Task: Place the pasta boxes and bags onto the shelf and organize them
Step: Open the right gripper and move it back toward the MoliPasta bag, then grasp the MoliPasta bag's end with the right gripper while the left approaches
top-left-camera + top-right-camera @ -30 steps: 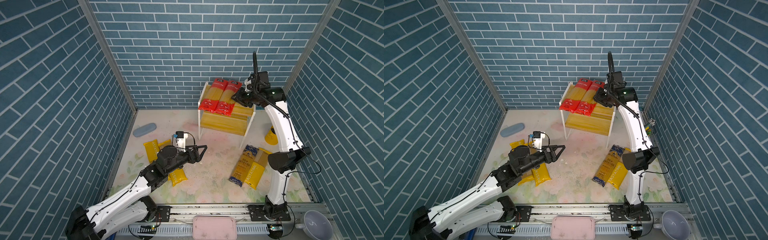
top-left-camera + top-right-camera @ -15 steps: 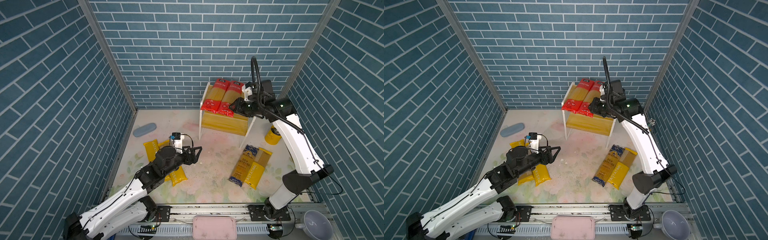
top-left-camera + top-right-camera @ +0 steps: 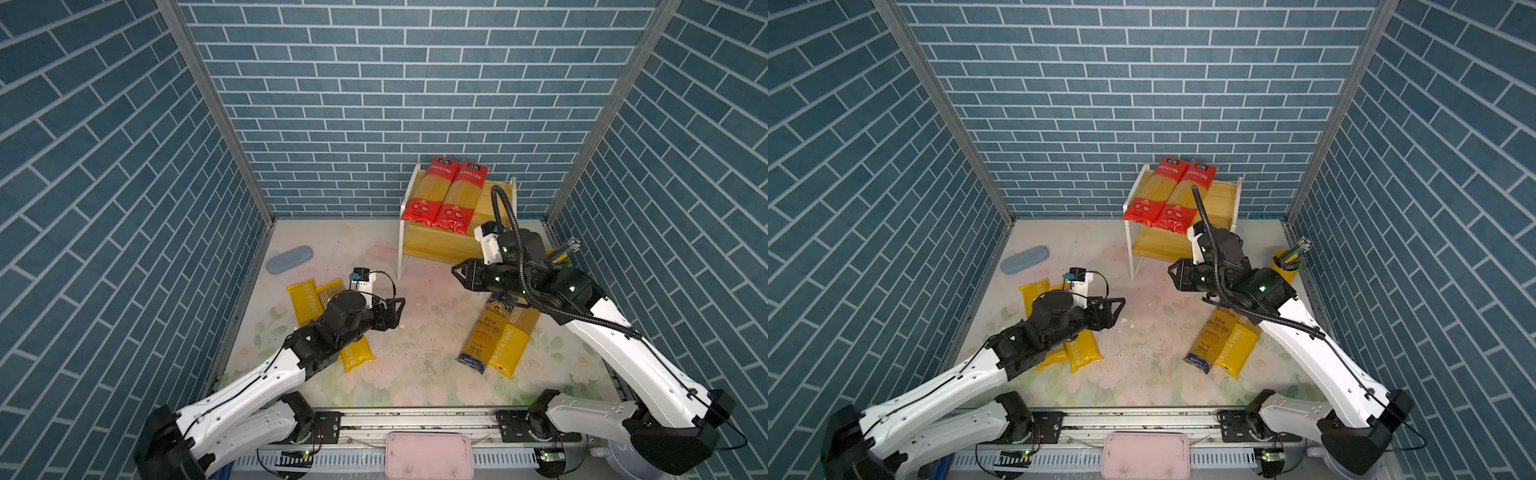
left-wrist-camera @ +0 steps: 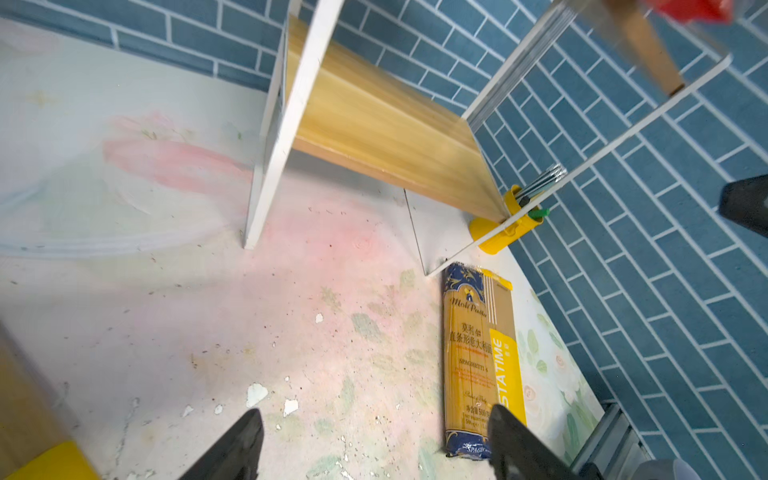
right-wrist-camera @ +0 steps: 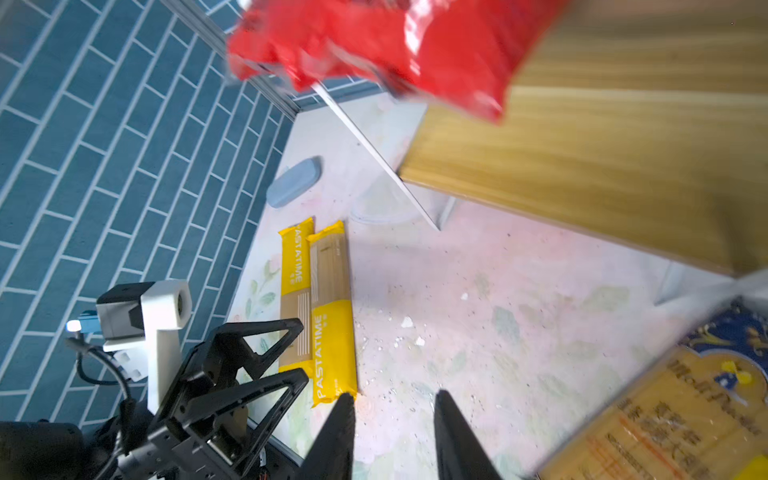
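Observation:
The shelf (image 3: 436, 247) stands at the back right. Two red pasta packets (image 3: 432, 191) (image 3: 462, 195) lie side by side on its upper board, overhanging the front; the lower board is bare. On the floor to the right lie a dark blue-ended packet (image 3: 484, 332) and a yellow PASTATIME packet (image 3: 510, 345). On the left, two yellow packets (image 5: 296, 270) (image 5: 332, 307) lie partly under my left arm. My left gripper (image 3: 397, 309) hovers open and empty over the floor's middle. My right gripper (image 3: 459, 272) is high above the floor in front of the shelf, jaws apart with nothing between them.
A grey-blue oblong case (image 3: 289, 259) lies near the left wall. A yellow cup of sticks (image 3: 1285, 266) stands right of the shelf. A pink tray (image 3: 428, 455) sits on the front rail. Brick walls enclose three sides.
My right arm has drawn back from the shelf's upper board to in front of the shelf. My left gripper has drawn back slightly toward the left.

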Robot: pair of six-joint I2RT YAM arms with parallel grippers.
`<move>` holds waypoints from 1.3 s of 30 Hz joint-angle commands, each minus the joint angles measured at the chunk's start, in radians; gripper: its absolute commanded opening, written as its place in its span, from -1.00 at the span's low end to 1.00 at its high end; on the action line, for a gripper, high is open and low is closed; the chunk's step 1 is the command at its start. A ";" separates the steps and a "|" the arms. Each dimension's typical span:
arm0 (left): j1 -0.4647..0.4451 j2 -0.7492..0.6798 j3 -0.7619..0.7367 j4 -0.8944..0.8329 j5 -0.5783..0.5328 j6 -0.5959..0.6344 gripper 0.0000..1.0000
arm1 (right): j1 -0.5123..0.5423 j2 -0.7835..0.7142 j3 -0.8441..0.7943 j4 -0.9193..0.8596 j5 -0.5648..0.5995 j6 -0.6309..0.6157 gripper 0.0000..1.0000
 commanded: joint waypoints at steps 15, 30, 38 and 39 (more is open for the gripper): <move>-0.264 0.373 0.118 0.241 -0.086 0.198 0.70 | -0.044 -0.121 -0.621 0.165 -0.020 0.347 -0.42; -0.278 0.757 0.308 0.301 -0.019 0.098 0.69 | -0.376 -0.131 -0.843 0.230 -0.151 0.288 -0.34; -0.279 0.871 0.346 0.370 0.075 -0.013 0.68 | -0.477 -0.178 -0.898 0.238 -0.175 0.259 -0.24; -0.279 0.885 0.352 0.380 0.090 -0.032 0.68 | -0.482 -0.166 -0.899 0.238 -0.175 0.254 -0.20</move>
